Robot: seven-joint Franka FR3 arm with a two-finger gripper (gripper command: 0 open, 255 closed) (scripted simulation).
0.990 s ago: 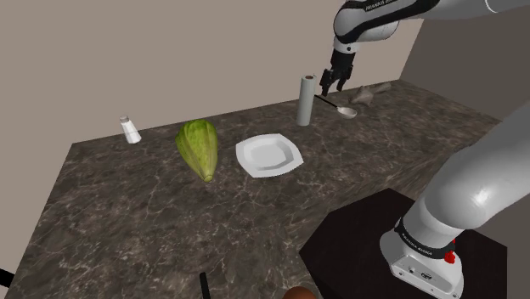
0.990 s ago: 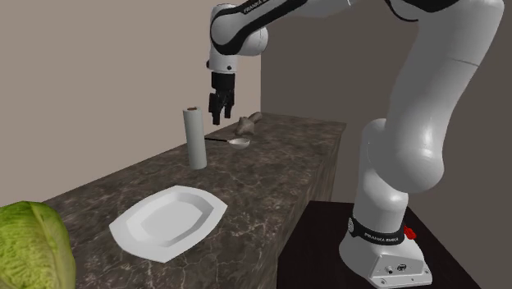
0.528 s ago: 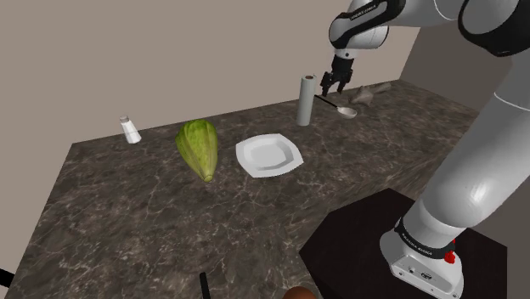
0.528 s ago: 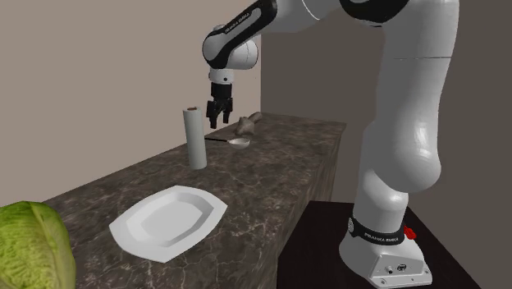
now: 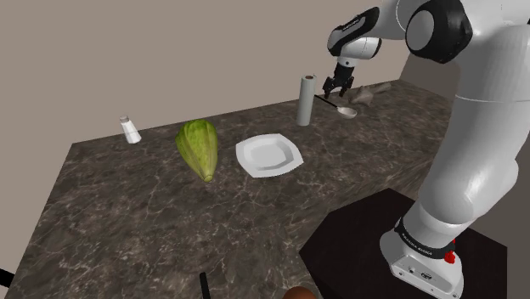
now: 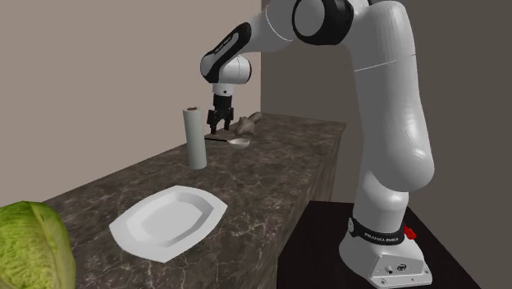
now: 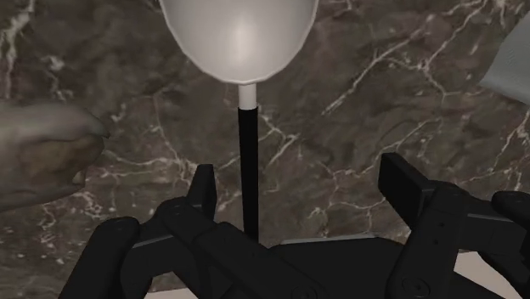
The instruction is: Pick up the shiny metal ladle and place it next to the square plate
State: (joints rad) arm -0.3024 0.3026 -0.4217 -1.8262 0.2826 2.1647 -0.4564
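Black jaws wide apart astride ladle

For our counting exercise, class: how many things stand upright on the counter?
2: a small white shaker near the far edge, and a tall grey cylinder beside the ladle. Cropped items at the near edge might add more.

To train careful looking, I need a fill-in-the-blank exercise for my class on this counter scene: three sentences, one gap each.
1. The pincer is ___, straddling the handle of the ladle.
2. That handle is ___ in colour.
3. Beside the white plate lies a ___ cabbage.
Missing words: open; black; green.
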